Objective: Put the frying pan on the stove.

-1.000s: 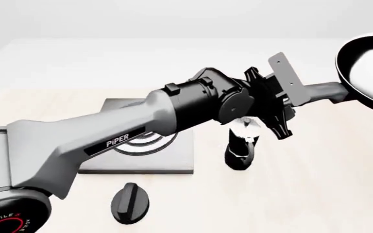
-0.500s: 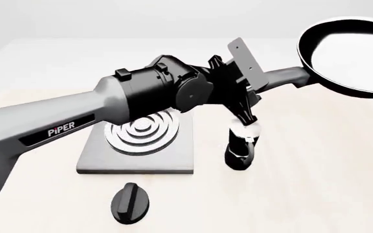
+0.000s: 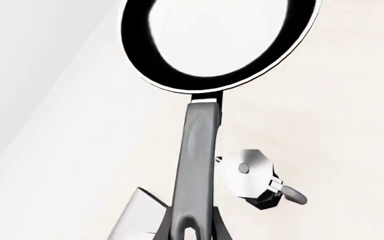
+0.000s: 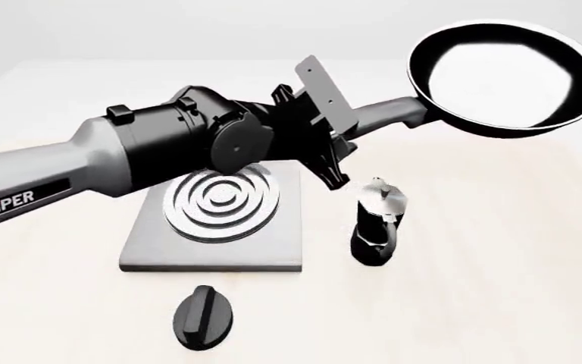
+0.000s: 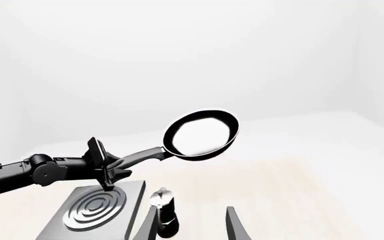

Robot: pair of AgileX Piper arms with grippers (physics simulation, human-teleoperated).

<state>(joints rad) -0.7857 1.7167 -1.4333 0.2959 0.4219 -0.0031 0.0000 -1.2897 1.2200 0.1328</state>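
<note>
I carry the frying pan [image 4: 503, 76] by its long handle, my left end effector [image 4: 344, 135] clamped around the grip. Within the last second the pan has swung leftward and risen, from the frame's far right edge toward the middle. It hangs in the air, well above the counter [image 4: 493, 288] and beyond the coffee pot [image 4: 376, 223]. The stove [image 4: 220, 220] sits lower left, its rings bare. I judge the carry about half done: the pan must travel further left, then descend. My right end effector [image 5: 192, 225] idles with its fingers spread, holding nothing. A black knob [image 4: 203, 316] lies nearer the camera.
</note>
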